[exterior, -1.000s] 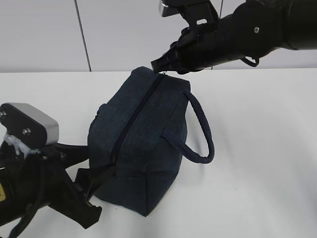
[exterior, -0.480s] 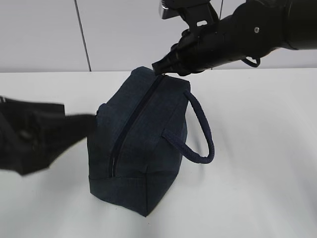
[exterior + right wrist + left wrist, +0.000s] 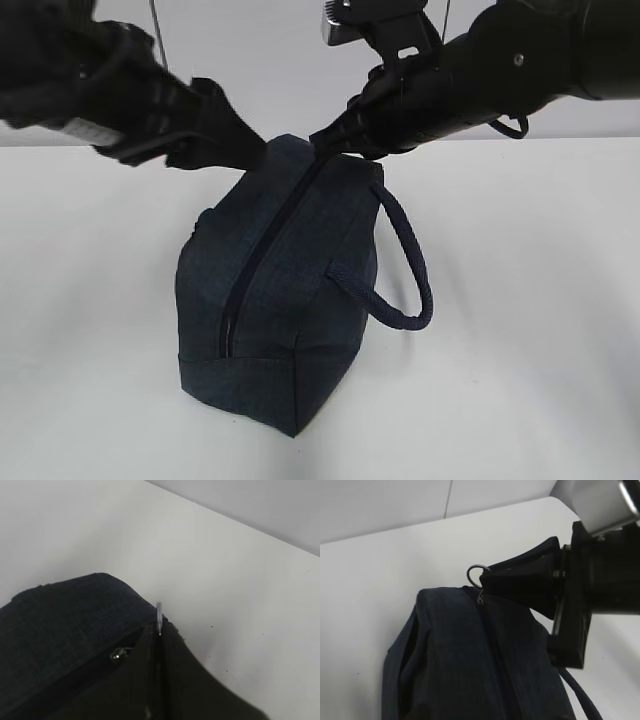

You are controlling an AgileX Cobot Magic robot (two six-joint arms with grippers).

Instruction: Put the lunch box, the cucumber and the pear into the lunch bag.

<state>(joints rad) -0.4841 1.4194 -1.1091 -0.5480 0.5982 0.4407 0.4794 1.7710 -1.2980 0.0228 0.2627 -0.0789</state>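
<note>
The dark navy lunch bag (image 3: 290, 290) stands on the white table with its zipper (image 3: 262, 250) closed along the top. My right gripper (image 3: 328, 143) is at the bag's far end, shut on the silver ring pull (image 3: 475, 573). The ring shows edge-on between its fingers in the right wrist view (image 3: 159, 612). My left gripper (image 3: 235, 145) is blurred beside the bag's far left top corner; its jaws do not show in the left wrist view, which looks down on the bag (image 3: 470, 665). The lunch box, cucumber and pear are out of view.
The bag's padded loop handle (image 3: 410, 270) hangs over its right side. White tabletop (image 3: 530, 330) surrounds the bag, and a pale wall (image 3: 250, 70) rises behind the table.
My left arm has swung up from the table at the bag's near left to the bag's far left top. My right gripper has stayed on the ring pull.
</note>
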